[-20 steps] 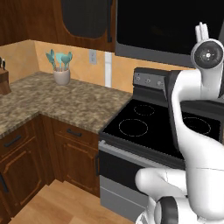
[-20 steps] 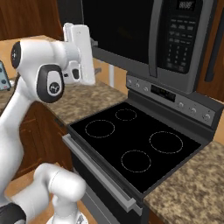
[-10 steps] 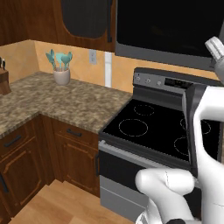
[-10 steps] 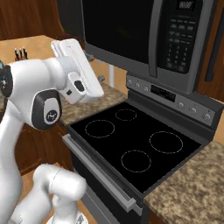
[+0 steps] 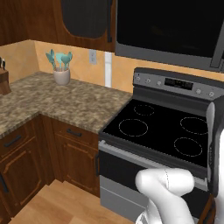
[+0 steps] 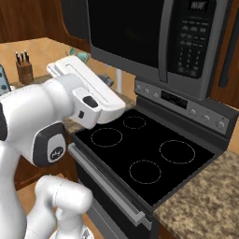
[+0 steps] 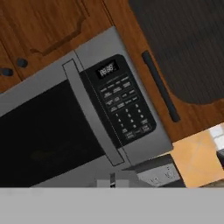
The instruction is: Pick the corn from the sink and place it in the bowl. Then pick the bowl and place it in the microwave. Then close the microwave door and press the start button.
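Your large black over-range microwave (image 6: 154, 42) hangs above the black glass-top stove (image 6: 144, 158), its dark glass-windowed door (image 7: 43, 131) already shut. Only the start button on the keypad (image 7: 122, 109) looks left. Your end effector is closed, holding nothing.

This is a home kitchen. A black glass-top stove (image 5: 164, 127) with four ring burners and a grey control panel sits between runs of brown wooden cabinets (image 5: 26, 162), and a large black over-range microwave (image 6: 154, 37) with a keypad and a dark glass door (image 6: 123, 30) hangs right above it. The speckled brown granite bench (image 5: 57, 103) carries a white crock of teal utensils (image 5: 61, 70) by the orange wall and a wooden knife block (image 6: 24, 70) further off. There's a white wall outlet (image 5: 92, 56) behind the bench and pale wood flooring (image 5: 57, 205) below the cabinets.
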{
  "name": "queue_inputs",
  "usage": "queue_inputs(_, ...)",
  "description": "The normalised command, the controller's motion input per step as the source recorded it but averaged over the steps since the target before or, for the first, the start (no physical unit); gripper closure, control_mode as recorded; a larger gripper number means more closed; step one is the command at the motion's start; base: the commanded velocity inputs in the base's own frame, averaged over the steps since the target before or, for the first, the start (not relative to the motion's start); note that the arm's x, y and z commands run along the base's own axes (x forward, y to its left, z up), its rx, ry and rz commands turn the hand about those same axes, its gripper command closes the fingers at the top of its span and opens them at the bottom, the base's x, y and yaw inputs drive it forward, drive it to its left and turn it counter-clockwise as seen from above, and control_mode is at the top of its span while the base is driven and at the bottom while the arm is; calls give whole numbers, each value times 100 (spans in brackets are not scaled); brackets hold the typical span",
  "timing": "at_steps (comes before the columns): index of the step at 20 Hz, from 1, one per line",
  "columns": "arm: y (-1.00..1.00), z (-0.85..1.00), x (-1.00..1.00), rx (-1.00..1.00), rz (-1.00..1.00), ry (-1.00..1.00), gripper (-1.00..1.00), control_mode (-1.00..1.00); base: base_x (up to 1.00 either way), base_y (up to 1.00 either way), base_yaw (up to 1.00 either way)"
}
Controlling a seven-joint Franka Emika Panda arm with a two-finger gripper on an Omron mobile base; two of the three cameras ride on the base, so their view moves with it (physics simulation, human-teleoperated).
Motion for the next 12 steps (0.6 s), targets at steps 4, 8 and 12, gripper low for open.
queue_inputs(4, -19, 0, -6, -14, -9, 21, 100, -100, 0, 0, 0)
queue_inputs(8, -16, -1, 0, -8, -7, 21, 100, -100, 0, 0, 0)
queue_inputs(12, -29, 0, 2, -2, -3, 22, 100, -100, 0, 0, 0)
